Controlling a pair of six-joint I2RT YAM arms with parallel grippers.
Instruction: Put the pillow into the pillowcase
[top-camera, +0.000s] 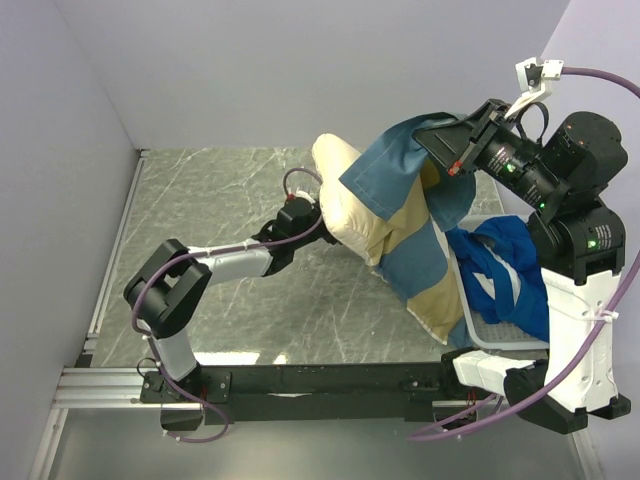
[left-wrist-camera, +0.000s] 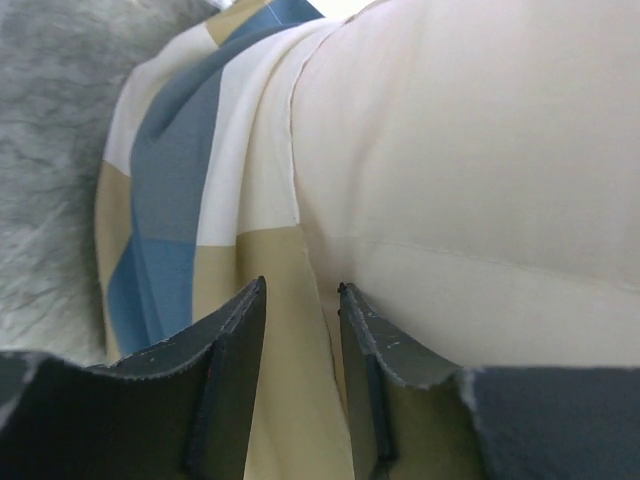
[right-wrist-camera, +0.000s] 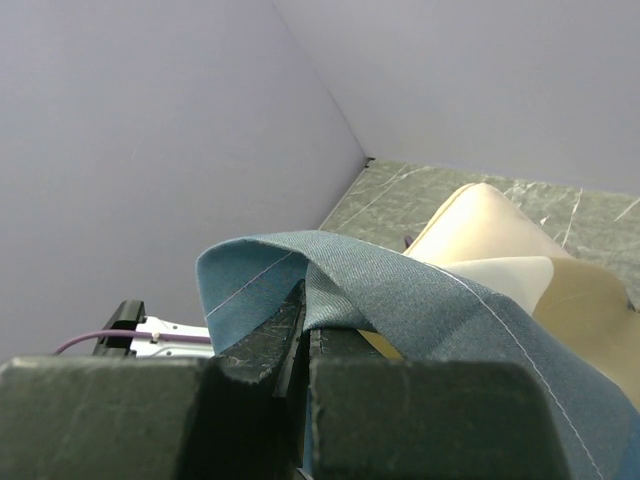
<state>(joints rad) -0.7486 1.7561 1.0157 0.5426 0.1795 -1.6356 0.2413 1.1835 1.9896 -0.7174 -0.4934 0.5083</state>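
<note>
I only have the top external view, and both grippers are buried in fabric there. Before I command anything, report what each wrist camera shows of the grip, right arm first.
Observer: Right wrist view: the right gripper is shut on a slate-blue edge of the pillowcase, which folds over its fingertips.
Operator: Now the left.
Observer: Left wrist view: the left gripper stands open, with tan pillowcase cloth showing in the gap. The cloth looks unpinched.
Operator: Say where the pillow lies there.
Observer: The cream pillow fills the picture's right side, uncovered, with the case's hem running alongside it.
</note>
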